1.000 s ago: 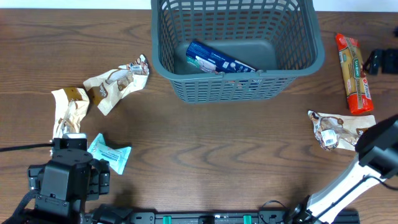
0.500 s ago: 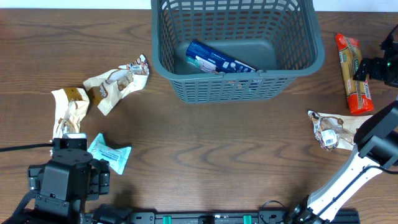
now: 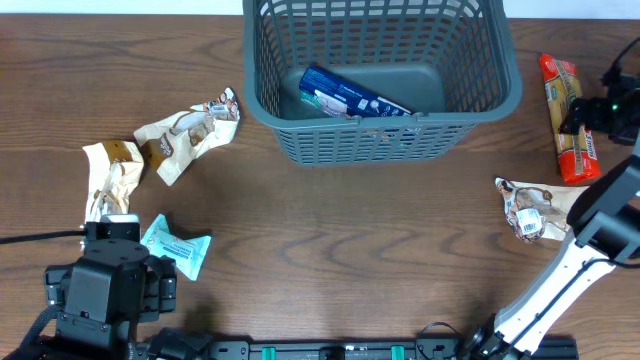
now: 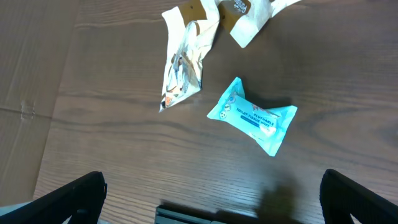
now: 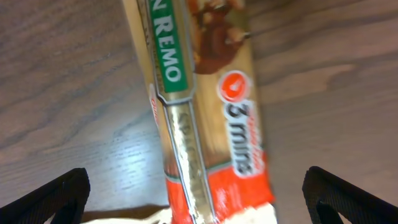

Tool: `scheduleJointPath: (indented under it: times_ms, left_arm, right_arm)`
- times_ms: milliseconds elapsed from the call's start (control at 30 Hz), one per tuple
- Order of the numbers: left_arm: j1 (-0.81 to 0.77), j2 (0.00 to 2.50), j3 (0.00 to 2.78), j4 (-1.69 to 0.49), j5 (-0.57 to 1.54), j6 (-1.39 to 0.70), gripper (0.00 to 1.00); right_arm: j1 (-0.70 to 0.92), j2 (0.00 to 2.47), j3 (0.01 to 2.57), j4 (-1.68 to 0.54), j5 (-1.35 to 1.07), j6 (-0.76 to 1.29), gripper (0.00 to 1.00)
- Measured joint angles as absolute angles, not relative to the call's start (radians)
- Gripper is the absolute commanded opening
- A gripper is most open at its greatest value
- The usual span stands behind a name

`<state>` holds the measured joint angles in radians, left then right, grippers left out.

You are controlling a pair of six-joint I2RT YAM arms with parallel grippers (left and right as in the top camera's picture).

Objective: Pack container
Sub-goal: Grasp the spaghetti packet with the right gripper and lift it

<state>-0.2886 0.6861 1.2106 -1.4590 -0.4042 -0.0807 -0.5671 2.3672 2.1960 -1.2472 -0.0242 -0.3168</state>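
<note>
Over pasta packet (image 5: 205, 106) | right gripper (image 5: 199, 196) hovering | jaws wide apart

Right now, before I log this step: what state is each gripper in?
Left gripper: open, holding nothing.
Right gripper: open, holding nothing, above the orange pasta packet.

Left arm (image 3: 100, 290) folded at near-left; left pincer (image 4: 211, 199) jaws wide apart. Right arm (image 3: 560, 280) stretched far right; right pincer (image 5: 198, 196) jaws wide apart, pointing down.
</note>
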Motion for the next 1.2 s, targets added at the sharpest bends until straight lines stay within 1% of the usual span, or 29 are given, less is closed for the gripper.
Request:
scheduleJointPath:
  times_ms: [633, 1200]
  left_arm:
    - [-0.289, 0.686, 1.211, -1.459, -0.404, -0.081, 0.99]
    - [-0.289, 0.686, 1.211, -1.459, -0.404, -0.081, 0.99]
  right_arm:
    - [-0.542, 2.415, 2.196, -1.163, -0.022, -0.378, 0.99]
    - [-0.551, 2.481, 2.196, -1.145, -0.019, -0.399, 0.99]
